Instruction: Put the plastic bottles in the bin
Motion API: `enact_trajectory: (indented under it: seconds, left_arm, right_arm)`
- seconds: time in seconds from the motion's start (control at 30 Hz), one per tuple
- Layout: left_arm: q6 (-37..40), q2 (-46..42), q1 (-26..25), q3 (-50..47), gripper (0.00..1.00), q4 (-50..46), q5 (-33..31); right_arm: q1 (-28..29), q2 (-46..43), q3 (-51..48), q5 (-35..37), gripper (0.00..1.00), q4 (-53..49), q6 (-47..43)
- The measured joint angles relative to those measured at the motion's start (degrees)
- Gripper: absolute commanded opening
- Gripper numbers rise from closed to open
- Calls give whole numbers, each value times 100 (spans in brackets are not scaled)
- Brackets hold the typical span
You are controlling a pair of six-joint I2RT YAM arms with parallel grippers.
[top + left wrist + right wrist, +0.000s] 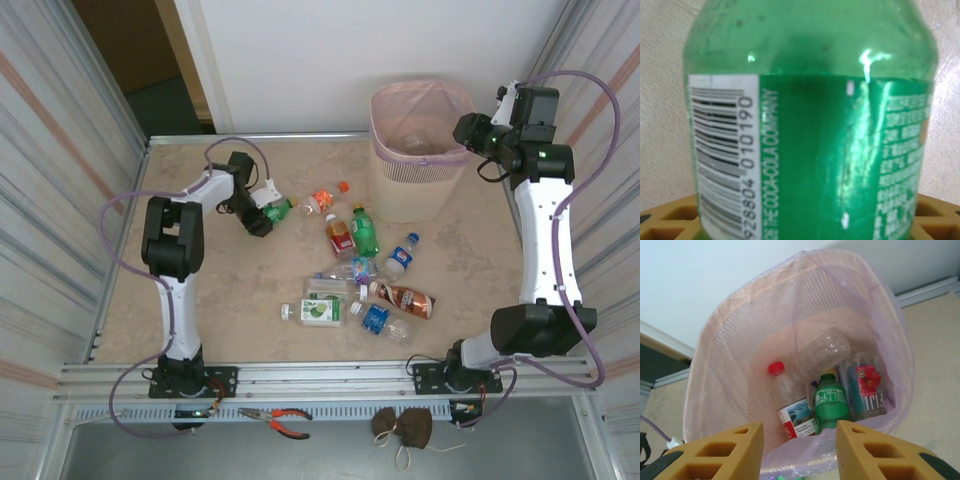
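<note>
We begin with the table [230,270], a flat slab with a mottled beige, stone-like face. At its far right stands the bin [400,195], a tall beige plastic tub with a slotted upper band and a thin, crinkled pink liner [730,340]. Inside lie a dented clear bottle [822,352], a blue-labelled bottle [867,390], a red-capped bottle [785,397] and a small green bottle [830,400].

Our right gripper [472,130] hangs just over the bin's rim. Its ribbed yellow fingers [725,450] are spread, with nothing between them.

The loose bottles [360,280] lie on their sides mid-table, smooth plastic with bright labels.

Toward the far left, our left gripper [266,214] sits around a glossy green bottle [805,125] with a white barcode panel. The pads [670,220] flank both of its sides, but we cannot tell whether they clamp it.
</note>
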Motion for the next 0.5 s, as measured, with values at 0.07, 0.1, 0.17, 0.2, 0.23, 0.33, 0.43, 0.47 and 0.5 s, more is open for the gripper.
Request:
enact_trajectory:
  seconds: [0.07,0.1,0.17,0.2,0.23,0.33,0.43,0.47,0.5]
  left_arm:
    - [-63,-52,22,-85,49,15,2]
    - [-85,-79,35,-122,49,31,13]
    - [-157,-157,61,-227,49,66,9]
    - [-192,-195,74,-273,49,63,9]
    - [-219,-236,85,-321,49,66,11]
    - [-323,-398,109,-422,49,87,37]
    - [-433,-638,125,-507,48,127,131]
    - [-472,-734,133,-533,48,136,170]
    - [-492,-815,142,-549,48,136,210]
  right_arm:
    - [0,-13,0,-11,40,4,11]
    - [0,-24,0,-22,41,4,20]
    - [0,-52,0,-68,40,9,39]
    - [0,-68,-2,-94,40,15,42]
    - [0,-79,-4,-116,40,26,46]
    - [0,-138,-46,-162,40,68,116]
    - [0,-197,-107,-254,41,116,151]
    - [2,-221,-136,-282,41,129,168]
    - [2,-240,-162,-306,41,142,175]
